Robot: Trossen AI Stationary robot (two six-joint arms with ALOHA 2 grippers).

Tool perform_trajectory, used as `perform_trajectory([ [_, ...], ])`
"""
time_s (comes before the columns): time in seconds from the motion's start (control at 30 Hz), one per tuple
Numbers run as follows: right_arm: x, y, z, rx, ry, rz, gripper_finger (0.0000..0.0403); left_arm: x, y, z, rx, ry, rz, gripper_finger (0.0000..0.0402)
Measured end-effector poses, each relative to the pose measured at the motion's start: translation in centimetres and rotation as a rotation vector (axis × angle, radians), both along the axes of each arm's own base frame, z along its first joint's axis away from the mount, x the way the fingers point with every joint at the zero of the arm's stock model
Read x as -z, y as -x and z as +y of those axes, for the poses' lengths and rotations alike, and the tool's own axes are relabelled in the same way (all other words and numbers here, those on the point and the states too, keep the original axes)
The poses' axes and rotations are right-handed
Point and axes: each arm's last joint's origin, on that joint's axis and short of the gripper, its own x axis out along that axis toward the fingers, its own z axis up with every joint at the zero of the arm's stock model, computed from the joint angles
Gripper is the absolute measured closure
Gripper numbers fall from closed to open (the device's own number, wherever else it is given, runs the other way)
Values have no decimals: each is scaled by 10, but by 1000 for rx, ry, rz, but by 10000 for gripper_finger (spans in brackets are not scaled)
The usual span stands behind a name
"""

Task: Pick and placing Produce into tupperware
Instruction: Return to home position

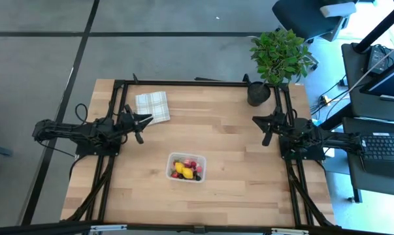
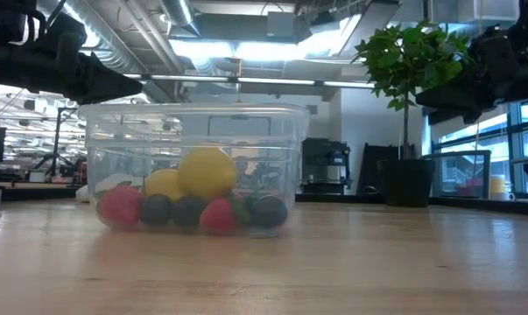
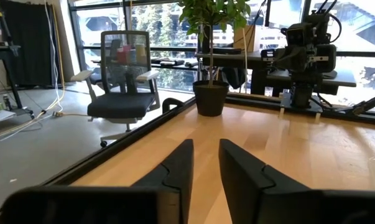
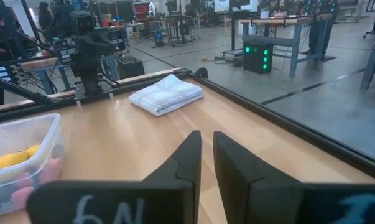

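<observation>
The clear tupperware tub stands on its base on the table's near middle. It holds the produce: yellow lemon-like pieces, red berries and dark balls, lying on the tub's floor. My left gripper hovers over the table's left side, beside the cloth. Its fingers are close together on nothing. My right gripper hovers over the right side near the plant pot. Its fingers are also together and hold nothing. Both are well away from the tub.
A folded white-green checked cloth lies flat at the far left of the table. A potted green plant stands at the far right corner. A black frame edges the wooden table. An office chair and desks stand beyond it.
</observation>
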Motion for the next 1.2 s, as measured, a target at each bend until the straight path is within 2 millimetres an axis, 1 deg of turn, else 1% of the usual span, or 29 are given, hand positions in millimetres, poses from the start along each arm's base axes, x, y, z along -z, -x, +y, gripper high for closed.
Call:
perform_trajectory([
  [0.83,0,0,0,0,1,1,358,0,0,0,1,-1,-2,293],
  [1.07,0,0,0,0,1,1,358,0,0,0,1,-1,-2,288],
  [1.2,0,0,0,0,1,1,358,0,0,0,1,-1,-2,295],
])
